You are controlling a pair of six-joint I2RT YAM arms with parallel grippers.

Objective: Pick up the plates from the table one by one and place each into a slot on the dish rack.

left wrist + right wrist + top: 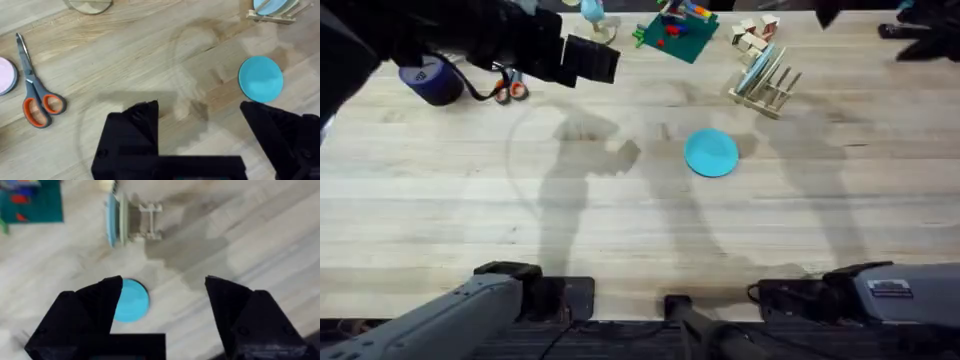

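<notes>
A sky-blue plate (pixel 711 153) lies flat on the wooden table (pixel 620 230), a little nearer than the dish rack (pixel 770 88). Two plates stand on edge in the rack's slots, one blue (pixel 110 220) and one pale cream (pixel 123 217). My right gripper (pixel 162 282) hangs open and empty high above the table; the flat blue plate (pixel 131 300) shows beside one finger, the rack (pixel 147 222) farther off. My left gripper (pixel 198 106) is also open and empty, well above the bare table, with the blue plate (pixel 260 78) off to one side. The left arm (pixel 490 35) looms dark at the far left.
Orange-handled scissors (pixel 37 97) lie at the far left, near a dark blue roll (pixel 435 80). A green baseplate with bricks (pixel 675 35) and a pile of wooden blocks (pixel 752 35) sit behind the rack.
</notes>
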